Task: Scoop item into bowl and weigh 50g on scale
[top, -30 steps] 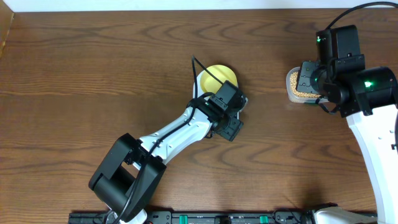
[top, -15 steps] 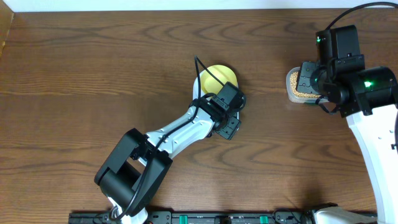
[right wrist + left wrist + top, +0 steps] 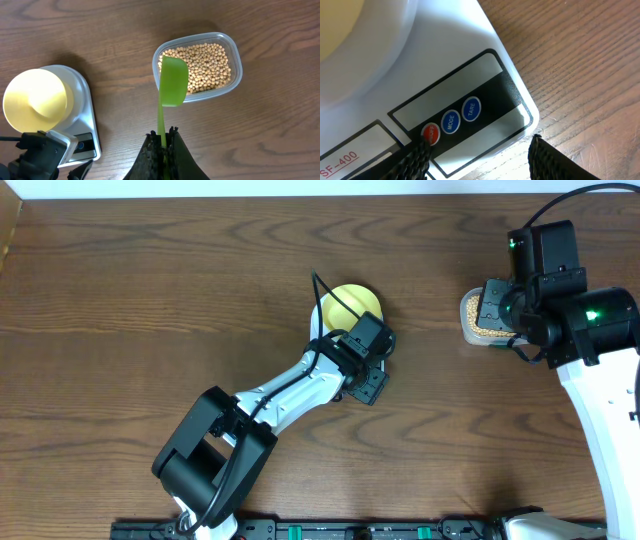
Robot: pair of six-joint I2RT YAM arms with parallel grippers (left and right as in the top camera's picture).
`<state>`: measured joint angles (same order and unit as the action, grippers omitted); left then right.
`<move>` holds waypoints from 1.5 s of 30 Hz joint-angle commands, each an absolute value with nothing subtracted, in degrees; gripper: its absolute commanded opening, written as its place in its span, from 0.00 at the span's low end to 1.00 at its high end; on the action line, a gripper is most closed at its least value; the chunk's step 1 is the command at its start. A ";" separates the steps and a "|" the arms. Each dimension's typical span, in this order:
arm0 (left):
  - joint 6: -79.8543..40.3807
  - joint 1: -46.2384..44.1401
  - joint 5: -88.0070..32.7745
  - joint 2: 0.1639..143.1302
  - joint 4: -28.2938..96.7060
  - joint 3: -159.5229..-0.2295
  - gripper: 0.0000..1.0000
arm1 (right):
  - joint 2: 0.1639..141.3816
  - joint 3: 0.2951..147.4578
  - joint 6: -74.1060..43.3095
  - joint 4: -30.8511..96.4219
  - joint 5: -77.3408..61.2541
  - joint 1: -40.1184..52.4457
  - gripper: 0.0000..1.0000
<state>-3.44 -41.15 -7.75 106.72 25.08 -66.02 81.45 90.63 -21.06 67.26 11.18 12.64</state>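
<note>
The pale yellow bowl (image 3: 350,302) stands on the white scale (image 3: 84,112), and it is empty. My left gripper (image 3: 480,152) is open over the scale's front panel (image 3: 470,115). One fingertip is at the red button (image 3: 431,134), and I cannot tell if it touches. The tan beans (image 3: 202,60) lie in a clear tub (image 3: 478,320) to the right. My right gripper (image 3: 162,137) is shut on the handle of a green scoop (image 3: 173,82). The scoop is empty and held above the tub's left rim.
Blue MODE (image 3: 450,121) and TARE (image 3: 472,108) buttons sit beside the red one. The scale's front right corner (image 3: 527,117) ends at bare wooden table (image 3: 150,310). The left arm (image 3: 290,390) stretches from the front edge to the scale.
The left arm's elbow has shifted up and right, and its gripper has settled slightly closer onto the scale's front. The right arm and scoop have not moved.
</note>
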 commanded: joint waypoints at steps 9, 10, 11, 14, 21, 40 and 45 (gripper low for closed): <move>-4.86 -41.23 -8.54 107.39 24.49 -65.84 0.65 | 80.84 91.50 -21.82 67.29 11.46 12.36 0.01; -4.89 -41.23 -8.54 107.39 24.27 -65.84 0.65 | 80.84 91.50 -21.82 67.29 11.46 12.36 0.01; -5.02 -41.23 -8.54 107.39 24.25 -65.84 0.65 | 80.84 91.50 -21.82 67.31 11.46 12.36 0.01; -5.04 -41.23 -8.56 107.39 24.25 -65.84 0.65 | 80.84 91.50 -21.82 67.31 11.46 12.36 0.01; -5.04 -41.23 -8.54 107.42 23.44 -65.84 0.65 | 80.84 91.50 -21.82 67.31 11.46 12.36 0.01; -5.02 -41.17 -8.51 111.83 23.90 -65.73 0.65 | 80.84 91.50 -21.82 67.29 11.49 12.36 0.01; -5.02 -41.17 -8.49 107.50 26.13 -66.13 0.65 | 80.84 91.50 -21.82 67.07 11.94 12.36 0.01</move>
